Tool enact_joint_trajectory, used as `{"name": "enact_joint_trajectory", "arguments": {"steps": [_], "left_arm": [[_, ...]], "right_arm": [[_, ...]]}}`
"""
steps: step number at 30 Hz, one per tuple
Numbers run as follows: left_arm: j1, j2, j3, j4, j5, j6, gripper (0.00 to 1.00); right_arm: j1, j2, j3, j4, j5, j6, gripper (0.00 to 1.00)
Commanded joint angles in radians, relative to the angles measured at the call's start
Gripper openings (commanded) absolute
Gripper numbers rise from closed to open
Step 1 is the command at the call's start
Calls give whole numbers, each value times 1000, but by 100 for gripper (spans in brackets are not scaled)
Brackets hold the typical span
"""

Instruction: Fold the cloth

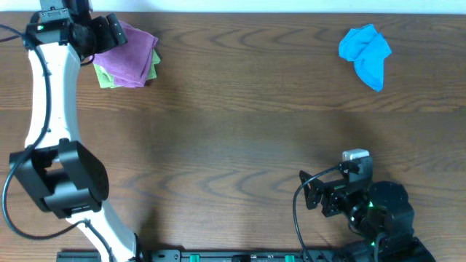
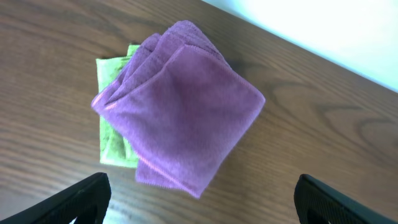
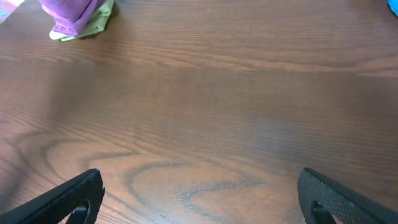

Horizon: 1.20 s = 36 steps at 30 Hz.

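Overhead, the crumpled blue cloth (image 1: 366, 54) lies at the far right of the table (image 1: 240, 131). It is straight ahead of the right gripper (image 1: 314, 193) and well apart from the left gripper (image 1: 111, 30), so the right arm is nearer. The 2 grippers gape wide and empty. The left hovers over a folded purple cloth (image 2: 180, 112) stacked on a green cloth (image 2: 112, 143).

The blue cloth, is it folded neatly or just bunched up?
Bunched up: the blue cloth lies in a rumpled, uneven heap with a ragged outline and no straight folded edges.
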Motion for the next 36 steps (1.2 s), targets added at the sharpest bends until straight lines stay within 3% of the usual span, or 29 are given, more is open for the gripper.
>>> {"name": "enact_joint_trajectory", "arguments": {"steps": [1,6,14,20,28,36], "left_arm": [[0,-59,19,-15,-6,21,96],[1,-115,19,-123,-6,22,95],[-1,-196,17,-488,-1,166,95],[-6,-288,-60,-607,22,252,95],[-3,-553,-415,-546,19,250,95],[-5,-939,-891,-268,67,177,96]], "right_arm": [[-6,-5,-4,-1,0,13,99],[-6,-5,-4,-1,0,13,99],[-6,-5,-4,-1,0,13,99],[-6,-5,-4,-1,0,13,99],[-6,-5,-4,-1,0,13,99],[-6,-5,-4,-1,0,13,99]]}}
